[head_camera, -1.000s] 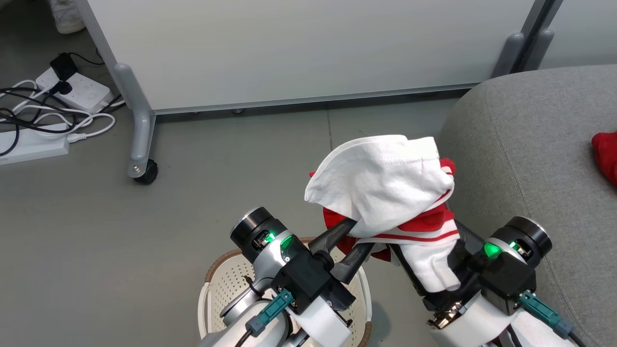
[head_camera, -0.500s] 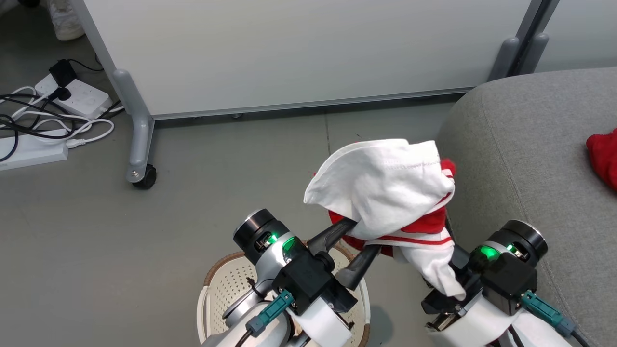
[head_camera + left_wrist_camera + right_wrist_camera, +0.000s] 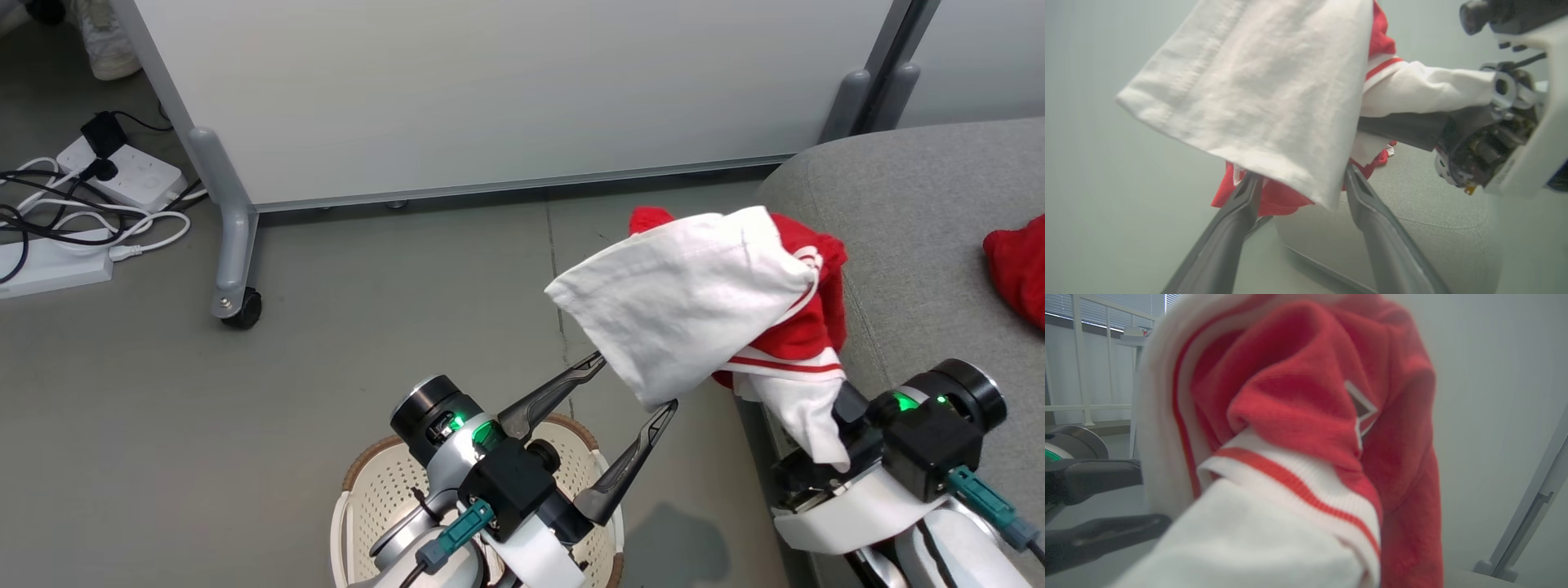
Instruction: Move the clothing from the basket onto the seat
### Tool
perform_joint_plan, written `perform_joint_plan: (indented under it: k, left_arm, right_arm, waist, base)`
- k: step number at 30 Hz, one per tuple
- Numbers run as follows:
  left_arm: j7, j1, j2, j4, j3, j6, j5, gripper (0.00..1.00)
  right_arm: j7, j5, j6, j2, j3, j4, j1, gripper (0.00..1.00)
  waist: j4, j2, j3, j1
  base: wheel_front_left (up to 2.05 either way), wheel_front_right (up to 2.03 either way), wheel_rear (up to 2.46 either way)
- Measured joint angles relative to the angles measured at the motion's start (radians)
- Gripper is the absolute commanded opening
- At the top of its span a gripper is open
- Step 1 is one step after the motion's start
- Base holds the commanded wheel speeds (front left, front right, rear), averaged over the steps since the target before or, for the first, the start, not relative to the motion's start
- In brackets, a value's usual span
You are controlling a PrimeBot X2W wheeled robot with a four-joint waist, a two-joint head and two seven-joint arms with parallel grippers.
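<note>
Head view, holdings at this moment.

1. My left gripper (image 3: 633, 382): fingers spread wide, gripping nothing. It stands above the basket (image 3: 367, 457), its tips at the lower edge of the cloth's white panel. I cannot tell whether they touch it. I judge it has just let go of the hanging fabric.

2. Striped garment (image 3: 686, 294): red with white stripes and a large white panel, aloft over the floor (image 3: 367, 327). It is clear of the basket and just beside the rounded corner of the seat (image 3: 914, 212), with its far red folds overlapping that edge. It hangs bunched because it is carried from a single point.

3. My right gripper (image 3: 1392, 130): bears the garment. A white sleeve lies draped along my fingers and buries their tips, which pinch the cloth. The right wrist view gives red knit and a striped cuff pressed close to the lens.

4. Plain red garment (image 3: 1016, 269): lying on the seat, well apart from the basket. I count it as delivered.

5. Basket: perforated floor visible, no cloth seen inside, though my left arm covers part.

6. Partition panel (image 3: 490, 90): background, not the destination.

Pending, in my judgement: carry item 2 further over the cushion, then let go.
</note>
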Motion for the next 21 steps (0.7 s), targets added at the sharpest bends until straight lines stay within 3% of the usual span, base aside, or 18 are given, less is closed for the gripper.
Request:
perform_joint_plan:
  k: [11,21]
  left_arm:
    - [0.0,0.043,-0.001,0.017,0.04,-0.002,0.011,1.0]
    - [0.0,0.088,0.0,0.068,0.032,-0.005,0.016,1.0]
  right_arm:
    - [-0.001,-0.029,0.0,0.01,-0.165,0.082,0.055,0.0]
    - [-0.001,-0.035,0.0,0.03,-0.254,0.136,0.101,0.0]
  waist:
    - [-0.017,0.0,-0.008,0.0]
    - [-0.024,0.0,0.005,0.0]
  base:
    - [0.0,0.0,0.0]
    - [0.0,0.0,0.0]
